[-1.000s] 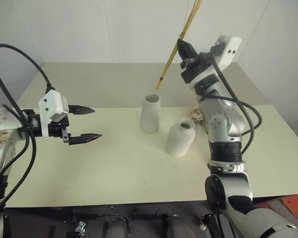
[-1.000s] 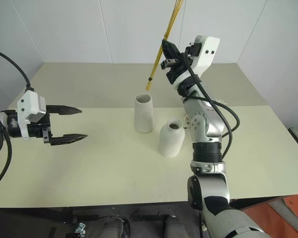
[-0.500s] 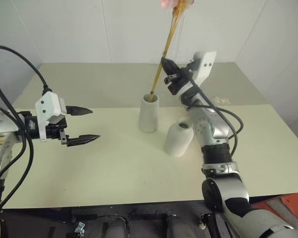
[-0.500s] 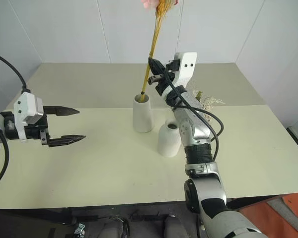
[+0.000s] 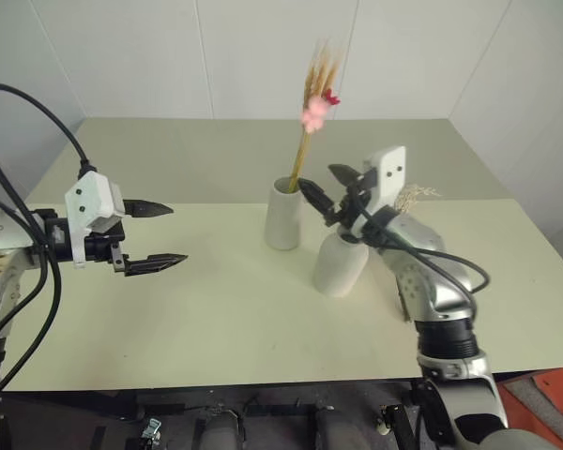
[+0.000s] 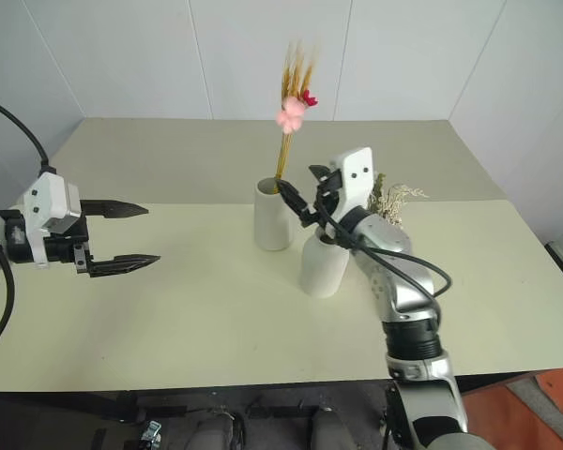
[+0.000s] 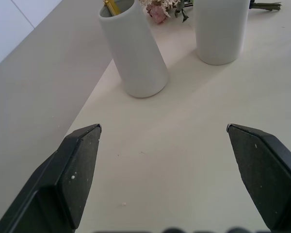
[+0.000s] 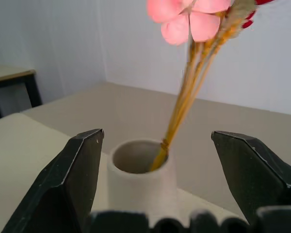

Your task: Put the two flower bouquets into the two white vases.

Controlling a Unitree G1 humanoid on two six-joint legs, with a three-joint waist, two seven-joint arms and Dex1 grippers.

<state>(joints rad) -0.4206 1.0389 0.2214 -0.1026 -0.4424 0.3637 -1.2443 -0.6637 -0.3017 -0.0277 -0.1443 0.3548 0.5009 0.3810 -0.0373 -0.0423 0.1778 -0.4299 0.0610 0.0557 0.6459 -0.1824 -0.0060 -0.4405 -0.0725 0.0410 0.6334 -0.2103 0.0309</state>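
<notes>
The slim yellow spray (image 5: 307, 131) with its pink blossom (image 5: 312, 114) stands in the taller white vase (image 5: 283, 216), leaning on the rim. My right gripper (image 5: 316, 178) is open just beside that vase's mouth, its fingers apart on either side of the stems (image 8: 183, 109) and holding nothing. The shorter round vase (image 5: 341, 262) stands right below this gripper. The bushy bouquet (image 6: 389, 201) lies on the table behind my right arm, partly hidden. Far to the left, my left gripper (image 5: 178, 232) hovers open and empty above the table.
The cream table (image 5: 216, 309) has a seam across its middle. A white wall rises behind it. In the left wrist view, both vases (image 7: 136, 53) stand ahead of the open fingers (image 7: 77, 170).
My right gripper came down with the yellow spray, set its stems into the taller vase and opened, letting it go. The left gripper has stayed where it was.
</notes>
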